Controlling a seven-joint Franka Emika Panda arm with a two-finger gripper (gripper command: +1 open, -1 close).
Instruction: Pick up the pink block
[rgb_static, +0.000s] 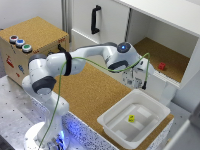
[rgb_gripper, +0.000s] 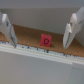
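Note:
The pink block (rgb_static: 162, 66) is a tiny reddish cube on the cork floor inside the open white cabinet (rgb_static: 185, 75), toward the exterior view's right. In the wrist view the pink block (rgb_gripper: 46, 40) sits just beyond the cabinet's white front lip, centred between my two fingers. My gripper (rgb_static: 135, 82) hangs at the cabinet's front edge, to the exterior view's left of the block and apart from it. In the wrist view the gripper (rgb_gripper: 39, 39) is open and empty, with one finger (rgb_gripper: 9, 31) on each side.
A white bin (rgb_static: 112, 120) near the front holds a small yellow block (rgb_static: 131, 118). A cork box (rgb_static: 30, 32) with coloured buttons stands at the back left. A cork mat (rgb_static: 95, 90) covers the table. A green cable runs along the arm.

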